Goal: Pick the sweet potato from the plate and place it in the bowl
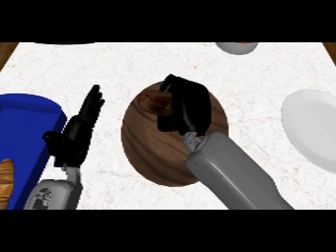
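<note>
Right hand (185, 106), fingers curled, over the brown wooden bowl (145, 157); a reddish-brown lump beneath the fingers, apparently the sweet potato (156, 103), lies inside the bowl. Left hand (77, 132) rests open beside it. White plate (319, 130) at right. No legible writing.

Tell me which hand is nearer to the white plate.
Right. The right hand hovers over the brown wooden bowl, left of the white plate with bare counter between. The left hand is farther left, beside the blue container.
</note>
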Available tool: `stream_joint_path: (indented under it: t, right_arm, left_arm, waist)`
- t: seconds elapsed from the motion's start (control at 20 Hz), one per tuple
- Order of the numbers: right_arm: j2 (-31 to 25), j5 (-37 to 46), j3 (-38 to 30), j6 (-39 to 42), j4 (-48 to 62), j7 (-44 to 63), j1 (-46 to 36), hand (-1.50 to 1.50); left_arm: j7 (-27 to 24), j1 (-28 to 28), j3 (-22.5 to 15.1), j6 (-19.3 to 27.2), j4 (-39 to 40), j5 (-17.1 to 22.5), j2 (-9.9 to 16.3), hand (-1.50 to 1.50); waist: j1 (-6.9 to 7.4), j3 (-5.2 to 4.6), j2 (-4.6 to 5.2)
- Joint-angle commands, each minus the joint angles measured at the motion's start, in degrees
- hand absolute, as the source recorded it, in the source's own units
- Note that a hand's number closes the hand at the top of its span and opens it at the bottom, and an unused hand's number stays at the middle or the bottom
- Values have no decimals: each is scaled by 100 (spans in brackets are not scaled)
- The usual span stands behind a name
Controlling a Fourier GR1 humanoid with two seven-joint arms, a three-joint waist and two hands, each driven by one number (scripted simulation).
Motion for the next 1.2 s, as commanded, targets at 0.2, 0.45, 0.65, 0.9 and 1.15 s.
stream_joint_path:
  t: [0.2,0.45,0.65,0.9,1.15]
  right_arm:
    - [11,-1352,-550,-266,550,-2013,505,-150]
    - [12,-1388,-622,-842,-373,-2643,1034,-150]
    - [11,-1540,-710,-1369,-511,-2475,800,-150]
    - [-201,-2077,-1212,-687,-1938,-2052,1359,-150]
    - [-346,-2969,-1648,-407,-2571,-2508,2012,-150]
  left_arm:
    - [267,192,-96,-73,-459,-40,39,0]
    - [3,97,149,-124,-33,71,74,0]
    - [209,213,152,-264,-437,110,211,0]
    - [326,56,285,-275,-330,216,194,0]
    - [34,114,145,-33,-90,-52,-44,0]
  waist:
    - [13,2,-9]
    - [-59,1,-24]
    - [-9,0,-25]
    - [-121,0,-46]
    - [-99,2,-21]
